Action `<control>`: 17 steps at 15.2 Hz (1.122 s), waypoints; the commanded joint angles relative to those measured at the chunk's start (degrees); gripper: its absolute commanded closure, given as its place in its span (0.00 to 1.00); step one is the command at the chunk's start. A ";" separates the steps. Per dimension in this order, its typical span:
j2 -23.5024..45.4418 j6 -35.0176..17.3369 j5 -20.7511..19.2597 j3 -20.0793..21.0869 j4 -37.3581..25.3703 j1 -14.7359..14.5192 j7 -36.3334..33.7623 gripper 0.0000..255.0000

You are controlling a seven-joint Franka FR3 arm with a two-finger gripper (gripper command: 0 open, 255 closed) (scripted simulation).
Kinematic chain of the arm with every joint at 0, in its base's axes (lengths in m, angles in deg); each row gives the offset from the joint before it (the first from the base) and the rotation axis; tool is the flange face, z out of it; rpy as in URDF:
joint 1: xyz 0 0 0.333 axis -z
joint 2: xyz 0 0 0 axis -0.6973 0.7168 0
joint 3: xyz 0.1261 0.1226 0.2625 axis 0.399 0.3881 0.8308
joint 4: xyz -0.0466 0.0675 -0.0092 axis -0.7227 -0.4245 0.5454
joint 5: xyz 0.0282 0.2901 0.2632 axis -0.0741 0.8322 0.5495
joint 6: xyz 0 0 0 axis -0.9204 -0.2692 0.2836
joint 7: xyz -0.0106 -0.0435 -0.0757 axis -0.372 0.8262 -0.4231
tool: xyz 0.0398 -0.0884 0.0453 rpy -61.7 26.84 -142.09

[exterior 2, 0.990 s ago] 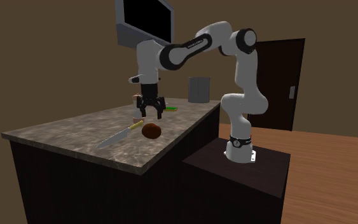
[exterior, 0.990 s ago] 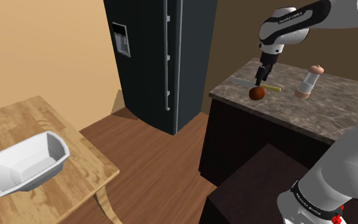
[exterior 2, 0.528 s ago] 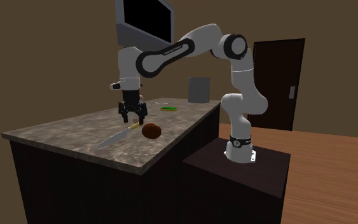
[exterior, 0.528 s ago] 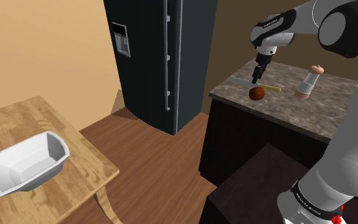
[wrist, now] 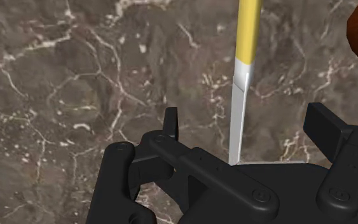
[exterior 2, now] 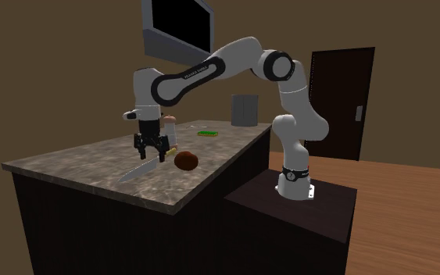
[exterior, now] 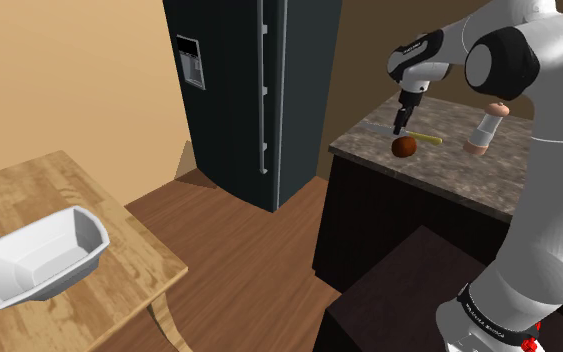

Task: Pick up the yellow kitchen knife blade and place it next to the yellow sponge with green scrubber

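The black claw hangs open, gripping nothing, two fingers either side of the grey blade of the one yellow-handled kitchen knife, flat on the dark marbled tabletop. Just beside the knife: one round brown object. Beyond the knife: one flat green sponge, one grey canister, contents unseen. Well apart from the knife: one white tub, bare inside, on a wooden tabletop; a dark fridge.
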 commanded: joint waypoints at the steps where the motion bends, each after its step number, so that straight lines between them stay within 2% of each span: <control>1: 0.54 -1.34 0.38 0.22 0.85 0.02 0.18 0.00; 10: 1.01 -2.34 0.70 0.39 1.44 0.11 0.39 0.00; 11: 1.01 -2.33 0.70 0.39 1.44 0.11 0.39 1.00; 17: 1.01 -2.33 0.70 0.39 1.44 0.11 0.39 1.00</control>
